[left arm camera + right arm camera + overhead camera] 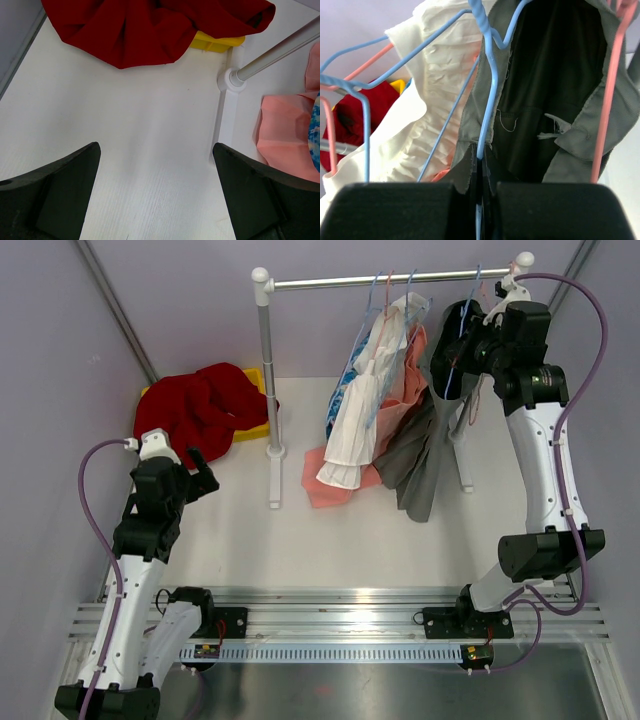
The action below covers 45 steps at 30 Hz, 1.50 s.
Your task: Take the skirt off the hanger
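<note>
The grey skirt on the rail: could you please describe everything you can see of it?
The grey skirt hangs from a blue wire hanger near the right end of the rail. Its waist gapes open. It looks like finely woven cloth with a dark lining and loose threads inside. The right gripper is shut on the hanger wire at the skirt's edge, touching the cloth.

The skirt (425,455) is grey, one hanger (493,95) light blue. The ruffled garment (355,430) is white, the heap (205,405) red, the bin (215,41) seemingly yellow.
</note>
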Each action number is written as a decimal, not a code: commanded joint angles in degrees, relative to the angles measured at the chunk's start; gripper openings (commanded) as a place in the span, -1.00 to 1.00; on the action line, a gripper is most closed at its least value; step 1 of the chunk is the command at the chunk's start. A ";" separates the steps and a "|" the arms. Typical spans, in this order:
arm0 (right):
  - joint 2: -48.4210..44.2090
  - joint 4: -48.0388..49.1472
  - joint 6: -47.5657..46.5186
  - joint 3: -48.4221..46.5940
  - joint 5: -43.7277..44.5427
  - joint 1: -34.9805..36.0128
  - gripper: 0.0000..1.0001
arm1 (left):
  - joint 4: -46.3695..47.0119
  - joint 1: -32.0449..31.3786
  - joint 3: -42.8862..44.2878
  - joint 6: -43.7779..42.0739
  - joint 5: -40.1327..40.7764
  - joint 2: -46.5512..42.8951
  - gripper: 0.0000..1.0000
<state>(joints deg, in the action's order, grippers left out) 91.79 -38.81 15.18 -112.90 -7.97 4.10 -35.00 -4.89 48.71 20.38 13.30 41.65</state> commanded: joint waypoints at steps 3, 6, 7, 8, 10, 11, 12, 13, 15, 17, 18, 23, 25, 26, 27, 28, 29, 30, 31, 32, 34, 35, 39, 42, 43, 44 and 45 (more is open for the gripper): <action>-0.21 1.89 2.31 -7.50 -7.58 0.47 -1.00 | 2.75 -0.21 2.62 -0.34 -1.70 0.80 0.98; 0.67 1.72 3.54 -11.28 -10.13 0.47 -1.00 | 3.71 -0.21 6.12 -0.69 -2.75 1.68 0.98; 0.85 1.72 3.80 -11.98 -10.57 0.47 -1.00 | 3.63 -0.21 7.44 -0.87 -4.23 3.16 0.98; 1.28 1.63 4.24 -13.21 -11.36 0.47 -1.00 | 3.63 -0.21 10.76 -1.13 -5.38 3.96 0.97; 1.46 1.10 4.77 -13.66 -11.89 0.47 -1.00 | 4.15 -0.21 13.94 -1.40 -9.93 5.98 0.98; 1.20 1.19 5.12 -13.31 -12.33 0.39 -1.00 | 4.76 -0.21 17.09 -1.48 -12.05 6.42 0.98; 0.68 1.71 5.21 -12.61 -12.42 0.38 -1.00 | 5.55 -0.30 18.51 -1.57 -17.55 6.60 0.98; -0.63 2.24 5.30 -10.52 -12.42 0.47 -1.00 | 6.26 -1.08 20.09 -1.31 -20.30 6.78 0.98; -2.22 3.55 5.56 -8.05 -12.42 0.47 -1.00 | 9.33 -2.58 24.30 -1.31 -30.80 8.27 0.98; -4.42 4.09 6.09 -4.62 -12.42 0.47 -1.00 | 12.32 -8.62 26.78 -1.22 -34.64 10.46 0.98; -5.03 4.61 6.44 -3.56 -12.51 0.47 -1.00 | 12.94 -15.35 29.40 -1.74 -35.35 11.34 0.97; -9.87 4.88 10.13 2.06 -12.69 0.47 -1.00 | 18.38 -35.95 32.15 -5.08 -27.22 17.31 0.98; -12.50 5.32 11.09 4.35 -12.69 0.56 -1.00 | 21.46 -44.75 31.19 -6.49 -24.30 19.60 0.98; -13.21 4.71 11.27 4.71 -12.43 0.65 -1.00 | 22.43 -47.30 31.01 -6.84 -21.76 21.96 0.98; -14.35 4.27 11.28 4.97 -11.81 0.65 -1.00 | 24.61 -52.02 30.83 -7.19 -20.43 23.55 0.98; -14.88 3.66 11.28 4.89 -11.46 0.65 -1.00 | 25.85 -54.07 30.83 -7.37 -19.64 24.78 0.97; -15.32 2.43 11.28 4.80 -11.20 0.65 -1.00 | 26.91 -57.48 31.09 -7.55 -19.02 27.76 0.98; -16.19 1.99 11.36 4.62 -11.28 0.56 -1.00 | 28.14 -59.17 32.23 -7.90 -17.97 29.18 0.98; -16.64 1.55 11.45 4.45 -11.37 0.65 -1.00 | 28.76 -60.67 32.85 -8.25 -16.83 30.50 0.98; -16.99 0.24 11.54 4.18 -11.37 0.65 -1.00 | 29.37 -63.03 33.46 -8.51 -14.73 31.99 0.98; -18.13 -0.91 11.98 2.96 -11.98 0.65 -1.00 | 31.13 -64.80 35.30 -9.30 -13.48 35.77 0.98; -18.57 -1.70 12.07 2.25 -12.16 0.73 -1.00 | 31.57 -65.77 35.92 -9.48 -11.21 37.00 0.98; -19.98 -3.82 11.63 0.67 -13.04 0.65 -1.00 | 33.59 -66.66 39.09 -8.96 -9.52 42.45 0.98; -20.94 -4.61 12.06 0.84 -13.39 0.56 -1.00 | 34.74 -66.92 40.67 -8.43 -8.29 45.44 0.98; -21.21 -4.61 12.33 0.93 -13.48 0.56 -1.00 | 34.65 -66.92 41.02 -8.43 -7.59 46.84 0.98; -21.65 -4.70 12.59 1.19 -13.83 0.56 -1.00 | 36.65 -67.18 41.55 -8.34 -6.28 47.47 0.98; -21.83 -4.79 12.85 1.11 -14.09 0.65 -1.00 | 37.11 -67.10 41.64 -8.17 -5.75 47.99 0.98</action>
<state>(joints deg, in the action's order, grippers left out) 71.61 -46.44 26.96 -109.60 -19.88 4.21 -4.89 -71.55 87.07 12.25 3.20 88.29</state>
